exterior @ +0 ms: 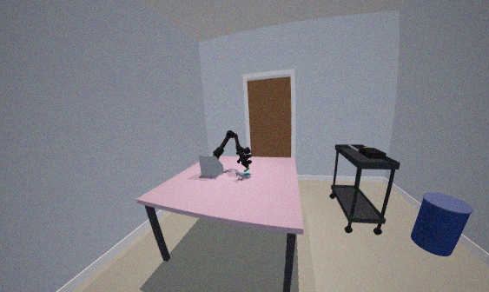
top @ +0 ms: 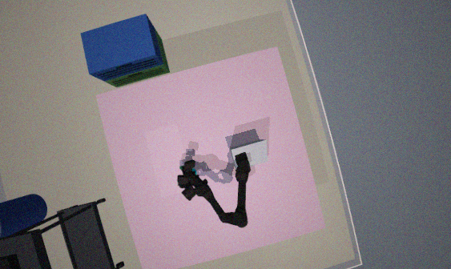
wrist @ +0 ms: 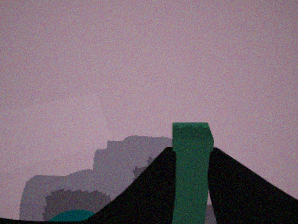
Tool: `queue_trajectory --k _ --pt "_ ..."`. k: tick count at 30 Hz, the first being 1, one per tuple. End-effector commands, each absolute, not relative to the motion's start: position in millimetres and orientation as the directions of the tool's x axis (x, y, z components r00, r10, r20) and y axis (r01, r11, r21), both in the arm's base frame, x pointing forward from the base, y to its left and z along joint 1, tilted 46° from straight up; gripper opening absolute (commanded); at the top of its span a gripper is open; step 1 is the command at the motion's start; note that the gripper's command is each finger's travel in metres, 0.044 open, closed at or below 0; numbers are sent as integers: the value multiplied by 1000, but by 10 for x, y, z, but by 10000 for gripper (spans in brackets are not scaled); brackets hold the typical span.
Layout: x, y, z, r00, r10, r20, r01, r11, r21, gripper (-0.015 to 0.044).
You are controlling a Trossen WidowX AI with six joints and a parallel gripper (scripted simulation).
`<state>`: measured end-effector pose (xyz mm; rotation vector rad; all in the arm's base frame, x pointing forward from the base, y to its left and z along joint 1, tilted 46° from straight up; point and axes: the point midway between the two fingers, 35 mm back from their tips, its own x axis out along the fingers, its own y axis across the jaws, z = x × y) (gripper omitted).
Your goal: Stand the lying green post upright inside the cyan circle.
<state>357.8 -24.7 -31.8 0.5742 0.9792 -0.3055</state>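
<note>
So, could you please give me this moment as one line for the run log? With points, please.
tool (top: 189, 164) (exterior: 247, 169) (wrist: 190, 156): shut on green post (exterior: 247, 169) (wrist: 191, 180) | post: above table (top: 211, 104) (exterior: 246, 195) (wrist: 150, 60) | release: not done

One arm (top: 236, 218) (exterior: 231, 134) is at work here, one gripper (wrist: 190, 156) on it, and one green post (wrist: 191, 172)! That's one cyan circle (exterior: 247, 174) (wrist: 75, 216), lower left in the wrist frame. One pink table (top: 211, 100) (exterior: 228, 195), one pale panel (top: 255, 151) (exterior: 209, 166), one cart (top: 68, 236) (exterior: 378, 165) lower left from the top, one blue cylinder (top: 24, 212) (exterior: 439, 226) and, at centre in the exterior frame, one brown door (exterior: 269, 117).
</note>
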Motion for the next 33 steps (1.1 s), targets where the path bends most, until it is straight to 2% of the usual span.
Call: queue_trajectory --k 1,33 --pt "3555 -240 -318 548 -9 -837 500 805 319 23" --pt "3511 -209 -195 680 -128 -722 533 763 367 23"
